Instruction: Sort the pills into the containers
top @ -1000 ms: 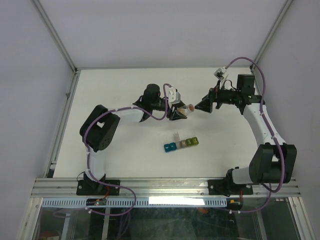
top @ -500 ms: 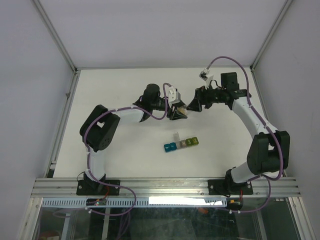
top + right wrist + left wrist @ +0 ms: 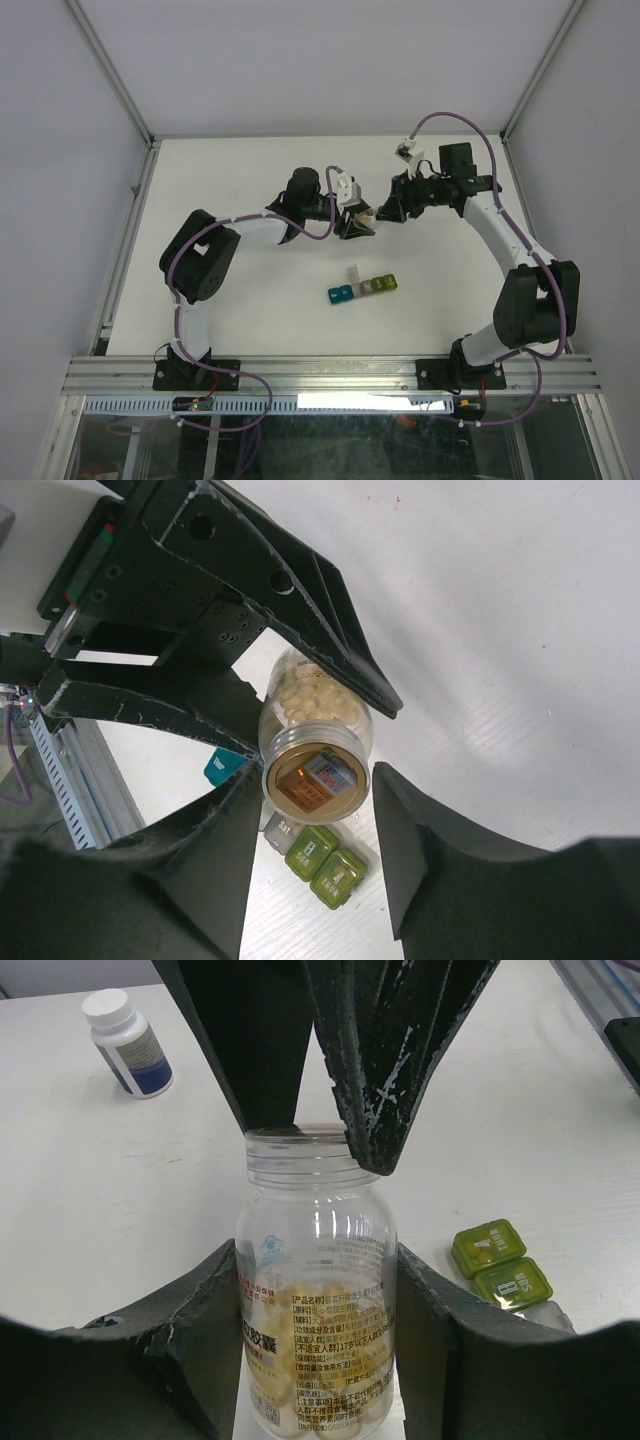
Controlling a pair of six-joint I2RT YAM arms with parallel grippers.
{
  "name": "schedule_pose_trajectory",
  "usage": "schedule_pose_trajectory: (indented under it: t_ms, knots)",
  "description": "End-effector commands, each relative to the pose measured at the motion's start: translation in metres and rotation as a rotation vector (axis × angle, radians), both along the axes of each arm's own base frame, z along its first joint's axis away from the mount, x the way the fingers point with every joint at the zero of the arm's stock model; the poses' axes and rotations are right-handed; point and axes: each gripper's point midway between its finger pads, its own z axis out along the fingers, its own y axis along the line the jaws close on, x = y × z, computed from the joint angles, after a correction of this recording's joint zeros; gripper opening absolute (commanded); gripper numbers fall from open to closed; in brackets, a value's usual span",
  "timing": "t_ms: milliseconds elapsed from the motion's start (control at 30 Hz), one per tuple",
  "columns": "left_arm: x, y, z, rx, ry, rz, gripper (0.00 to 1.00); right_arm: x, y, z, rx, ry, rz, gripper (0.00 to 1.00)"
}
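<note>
Left jaws clamp the body of a clear bottle (image 3: 315, 1210) held off the tabletop (image 3: 250, 170), pale pills (image 3: 310, 1310) heaped inside. Right jaws, partly closed, straddle the clear bottle's threaded neck; whether they grip it cannot be told. Nearer the arm bases than the clear bottle, the strip of containers (image 3: 362, 288) lies on the tabletop, one lid raised. A white-capped bottle (image 3: 125, 1028) stands well apart from the clear bottle.
</note>
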Motion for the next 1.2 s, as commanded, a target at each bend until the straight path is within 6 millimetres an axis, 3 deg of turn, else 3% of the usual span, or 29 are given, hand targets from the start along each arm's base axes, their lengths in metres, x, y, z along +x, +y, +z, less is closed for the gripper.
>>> schedule_pose_trajectory:
  t_ms: [0, 200, 333, 467, 567, 667, 767, 900, 967, 1067, 1167]
  knots:
    - [0.001, 0.000, 0.036, -0.069, -0.089, -0.014, 0.00, 0.004, 0.006, 0.017, 0.014, -0.049, 0.035, 0.52]
    - [0.001, 0.000, 0.035, -0.068, -0.088, -0.015, 0.00, 0.003, 0.008, 0.015, 0.008, -0.046, 0.043, 0.49]
    - [0.000, 0.000, 0.036, -0.069, -0.091, -0.017, 0.00, 0.002, 0.009, 0.017, 0.013, -0.053, 0.057, 0.31]
    - [-0.002, 0.000, 0.036, -0.070, -0.093, -0.029, 0.00, -0.003, 0.011, 0.022, 0.017, -0.120, 0.130, 0.20]
    - [-0.004, 0.001, 0.035, -0.071, -0.092, -0.044, 0.00, -0.014, 0.016, 0.027, -0.002, -0.263, 0.272, 0.16]
    - [-0.006, 0.000, 0.033, -0.067, -0.086, -0.056, 0.00, -0.034, 0.025, 0.023, -0.054, -0.518, 0.537, 0.14]
    - [-0.006, 0.001, 0.033, -0.064, -0.087, -0.061, 0.00, -0.036, 0.026, 0.013, -0.182, -0.726, 0.720, 0.15]
    - [-0.008, 0.001, 0.034, -0.065, -0.090, -0.063, 0.00, -0.024, 0.025, 0.012, -0.233, -0.755, 0.754, 0.21]
    - [-0.007, 0.002, 0.034, -0.065, -0.092, -0.061, 0.00, -0.024, 0.029, 0.014, -0.200, -0.715, 0.721, 0.29]
    - [-0.006, 0.003, 0.034, -0.065, -0.094, -0.058, 0.00, -0.026, 0.032, 0.022, -0.151, -0.633, 0.616, 0.68]
    - [-0.006, 0.004, 0.035, -0.067, -0.096, -0.054, 0.00, -0.029, 0.026, 0.038, -0.130, -0.580, 0.502, 0.93]
